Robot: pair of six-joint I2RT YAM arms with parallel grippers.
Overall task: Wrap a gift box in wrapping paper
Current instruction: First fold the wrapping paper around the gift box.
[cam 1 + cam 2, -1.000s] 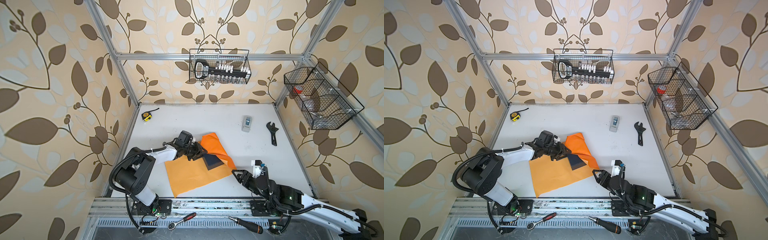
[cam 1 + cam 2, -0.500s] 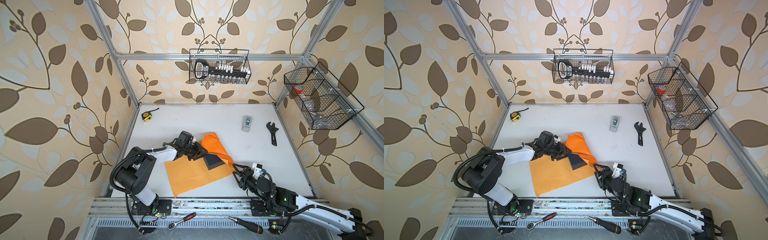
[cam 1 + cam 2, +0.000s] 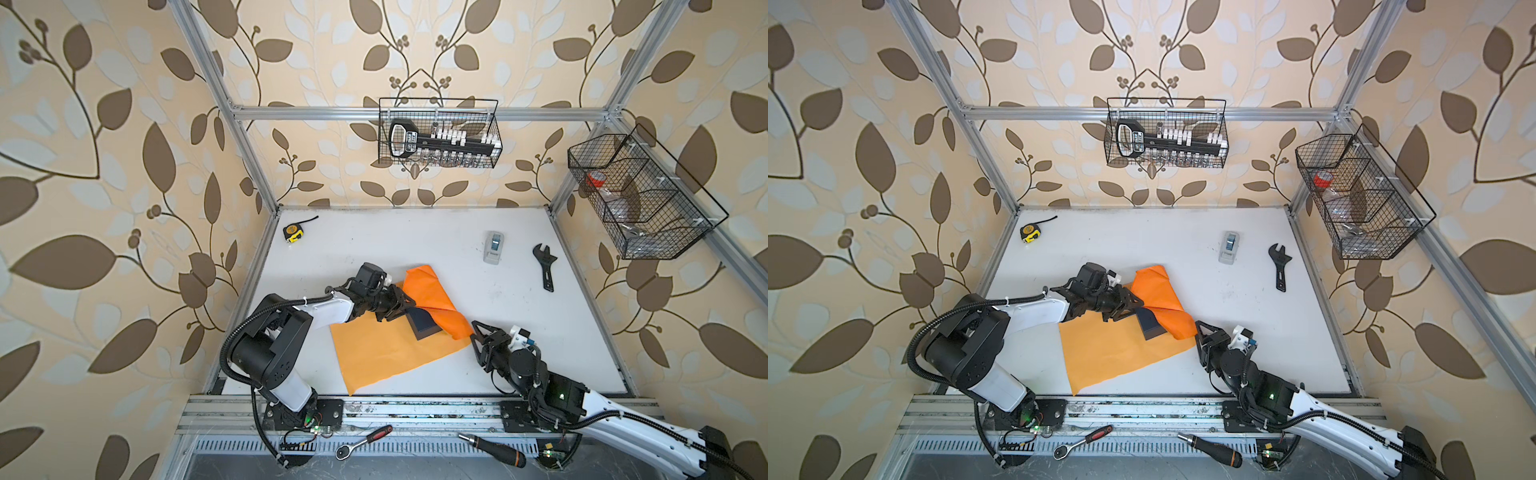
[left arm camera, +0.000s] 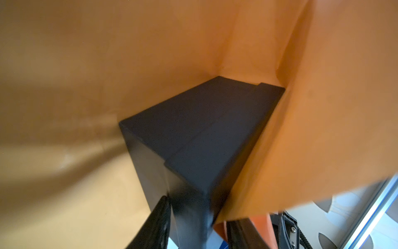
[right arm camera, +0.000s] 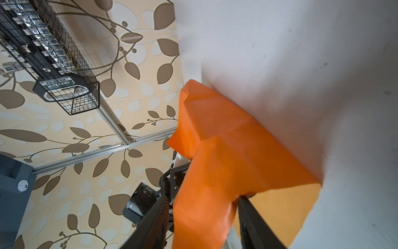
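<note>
1. Gift box (image 3: pixel 423 323) sits on the wrapping paper (image 3: pixel 382 353), between the two arms. The left gripper (image 3: pixel 407 306) is clamped on its corner, presumably to pin it for folding.
2. Right gripper (image 3: pixel 475 336) straddles the paper's lifted edge. Can't tell if it's pinched yet, but it's probably there to pull the edge over.

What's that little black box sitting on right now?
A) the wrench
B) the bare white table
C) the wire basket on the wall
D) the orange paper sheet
D: in a top view the gift box rests on the flat part of the wrapping paper, with one flap of the sheet lifted up against its side.
</note>
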